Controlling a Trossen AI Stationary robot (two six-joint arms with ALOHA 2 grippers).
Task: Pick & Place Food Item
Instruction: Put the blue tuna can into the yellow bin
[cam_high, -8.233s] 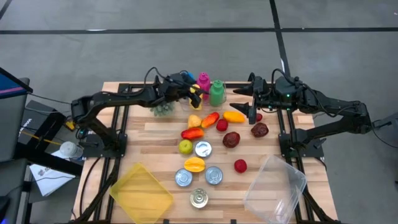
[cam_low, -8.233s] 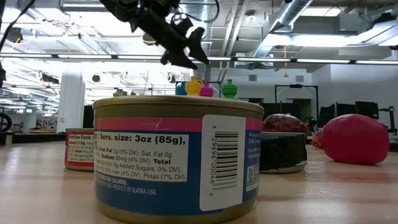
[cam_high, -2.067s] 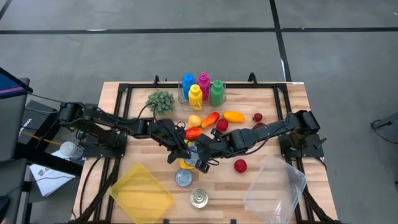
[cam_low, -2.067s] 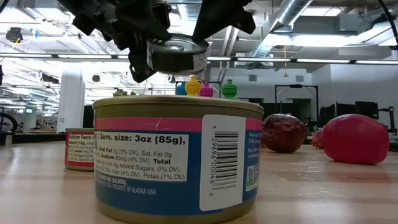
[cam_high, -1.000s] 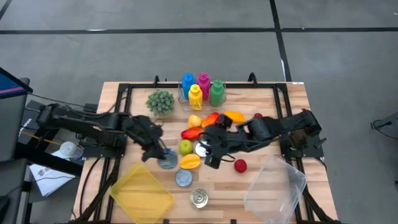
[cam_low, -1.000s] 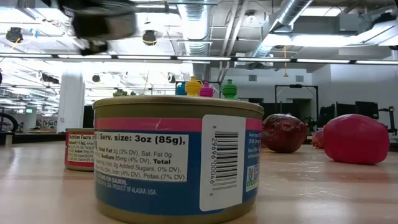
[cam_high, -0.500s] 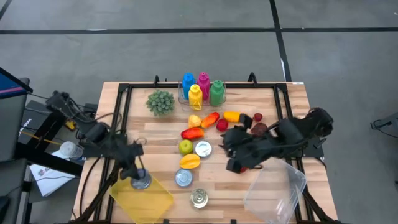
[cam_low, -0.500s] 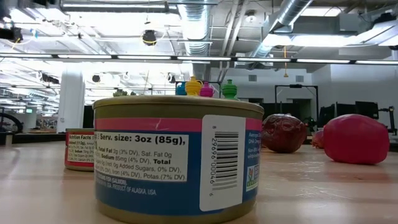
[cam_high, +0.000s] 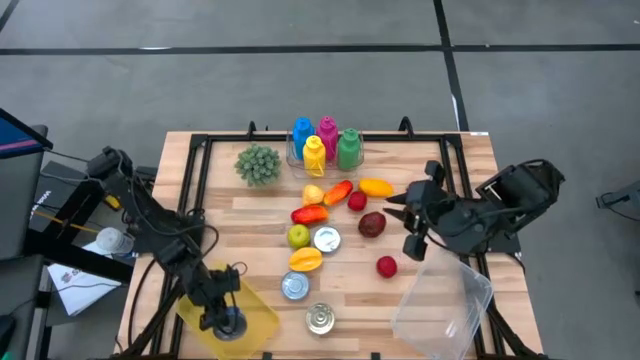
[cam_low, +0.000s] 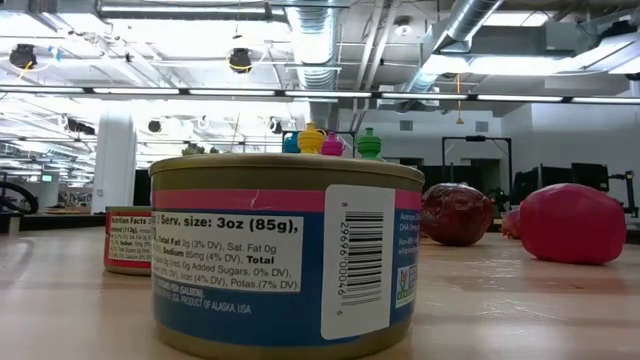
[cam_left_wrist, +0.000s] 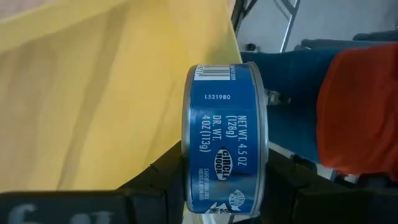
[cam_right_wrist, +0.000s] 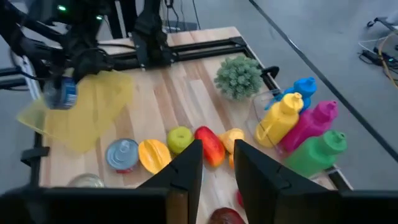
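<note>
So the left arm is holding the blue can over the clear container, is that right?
Not quite. The left gripper does hold the blue can, but over the yellow tray, not the clear container, which lies by the right arm. The high view and left wrist view show it.

The left arm reaches toward the near left corner of the bench, its left gripper (cam_high: 226, 318) pointing down with the jaws clamped on a can (cam_left_wrist: 225, 138). The right arm is folded back at the right side, its right gripper (cam_high: 408, 222) held above the bench, jaws a narrow gap apart, holding nothing.
</note>
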